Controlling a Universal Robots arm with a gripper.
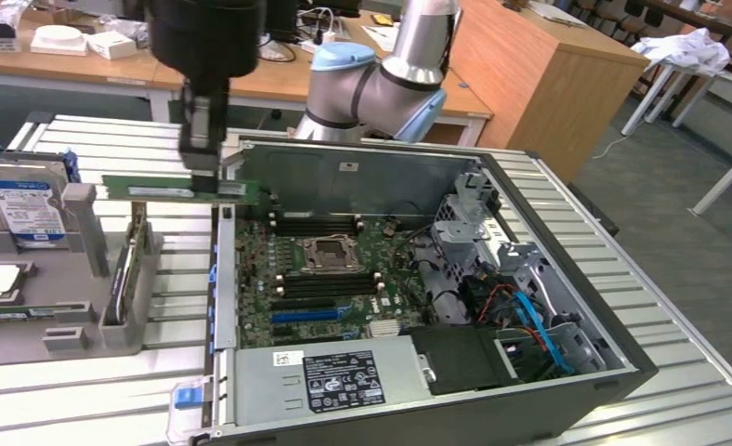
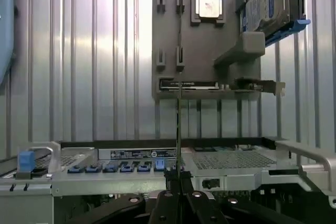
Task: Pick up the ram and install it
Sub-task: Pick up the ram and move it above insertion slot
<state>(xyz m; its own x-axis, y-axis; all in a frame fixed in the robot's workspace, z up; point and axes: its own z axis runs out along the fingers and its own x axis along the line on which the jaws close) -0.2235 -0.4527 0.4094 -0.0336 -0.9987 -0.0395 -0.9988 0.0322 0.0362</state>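
We saw a slatted aluminium worktable (image 1: pixel 700 390) standing on a grey floor (image 1: pixel 663 204). Behind it ran light wooden desks (image 1: pixel 44 65) and a tall wooden cabinet (image 1: pixel 540 84), all evenly lit, and the tabletop's ribs caught a pale glare.

the arm (image 1: pixel 418 42) is built of smooth silver-grey tubes joined by thick rounded joints, one of them closed with a pale blue cap (image 1: pixel 341 56) and another ringed with a pale blue band. the gripper (image 1: pixel 203 165) is dark, almost black, a bulky rounded body narrowing to a slim flat-sided stem in the exterior view. seen from the wrist, its black fingers (image 2: pixel 164 205) are angular linked bars with small round silver screw heads at the pivots.
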